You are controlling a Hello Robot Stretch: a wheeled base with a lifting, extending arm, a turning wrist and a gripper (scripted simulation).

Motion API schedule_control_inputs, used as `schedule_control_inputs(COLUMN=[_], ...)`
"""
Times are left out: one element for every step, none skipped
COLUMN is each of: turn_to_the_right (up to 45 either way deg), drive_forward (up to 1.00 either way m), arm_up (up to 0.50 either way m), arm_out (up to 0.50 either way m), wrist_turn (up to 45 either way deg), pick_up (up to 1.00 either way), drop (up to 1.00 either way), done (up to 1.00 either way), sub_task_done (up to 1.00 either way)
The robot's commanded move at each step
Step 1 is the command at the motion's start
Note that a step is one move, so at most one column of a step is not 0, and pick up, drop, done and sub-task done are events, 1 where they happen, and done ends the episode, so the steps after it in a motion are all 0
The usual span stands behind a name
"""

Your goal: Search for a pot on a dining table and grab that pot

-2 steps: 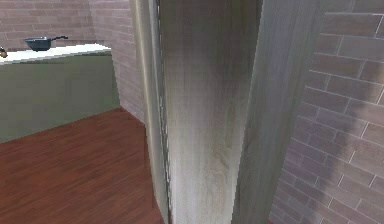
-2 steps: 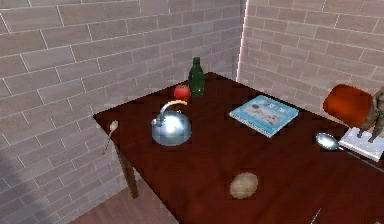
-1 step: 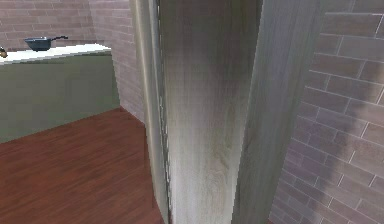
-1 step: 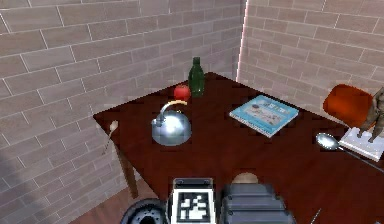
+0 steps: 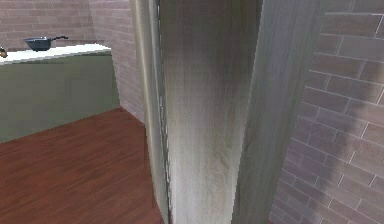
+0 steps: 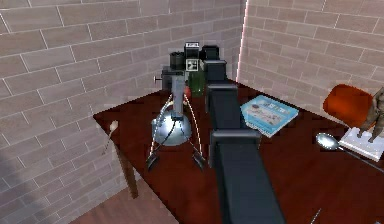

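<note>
Square dark arm [image 6: 240,165]; shiny round pot [image 6: 171,131] on wooden table [image 6: 295,155].

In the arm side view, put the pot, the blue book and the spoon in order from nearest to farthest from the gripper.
1. Pot, at the gripper, left of the arm.
2. Blue book, right of the arm.
3. Spoon, farther right still.
</note>
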Motion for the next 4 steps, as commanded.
schedule_control_inputs(turn_to_the_right=[0.0,0.0,0.0,0.0], drive_forward=[0.0,0.0,0.0,0.0], arm_up=[0.0,0.0,0.0,0.0], arm_out=[0.0,0.0,0.0,0.0], wrist_turn=[45.0,45.0,45.0,33.0], pick_up=[0.0,0.0,0.0,0.0], drop=[0.0,0.0,0.0,0.0], done=[0.0,0.0,0.0,0.0], sub_task_done=[0.0,0.0,0.0,0.0])
